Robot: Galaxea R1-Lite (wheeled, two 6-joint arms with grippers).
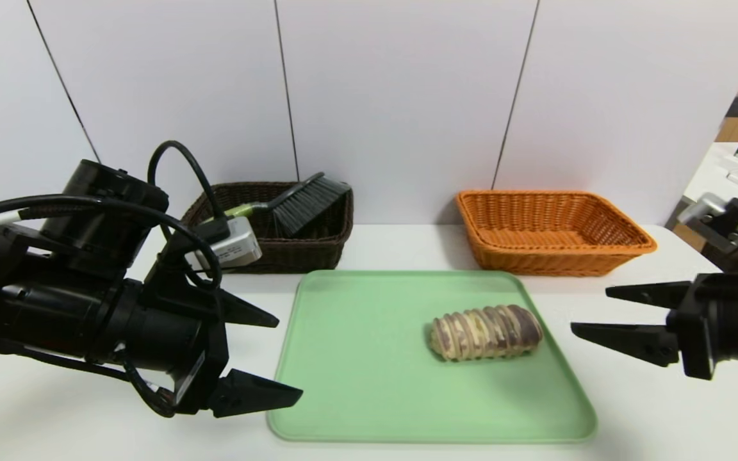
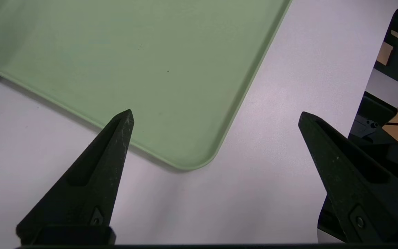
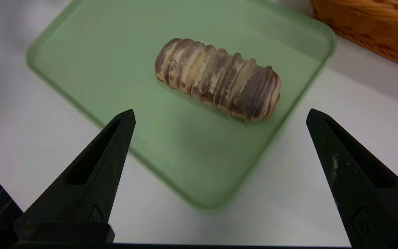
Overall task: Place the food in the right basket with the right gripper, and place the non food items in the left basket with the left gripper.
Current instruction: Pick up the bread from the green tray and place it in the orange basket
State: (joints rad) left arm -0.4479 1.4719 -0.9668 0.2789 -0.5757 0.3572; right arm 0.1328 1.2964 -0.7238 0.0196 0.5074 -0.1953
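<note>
A green tray (image 1: 369, 384) lies flat on the white desk (image 1: 664, 416), and the bread roll (image 1: 487, 333) rests on it, toward the tray's right side in the head view. The roll is oblong, with ridged stripes of tan and purple-brown, and its darker end lies close to the tray's right rim.

Behind the tray stand two woven baskets, well apart from each other. The orange basket (image 1: 548, 256), on the right, has a flared rim and nothing shows inside it. The dark brown basket (image 1: 292, 256), on the left, holds the brush (image 1: 311, 202); its black bristles lean up over the basket's rim, and its green handle reaches toward the left, partly hidden by the cables of the left arm.

The left pincer (image 1: 290, 356) is at the tray's left edge in the head view, its two black pointed fingers spread wide with nothing between them. In the left wrist view, one fingertip (image 2: 124, 119) shows over the tray's rim near a corner, and the other shows over bare desk.

The right pincer (image 1: 590, 310) hangs just beside the tray on the right, also spread wide and holding nothing. It is apart from the roll, and its fingers point inward toward the tray.
</note>
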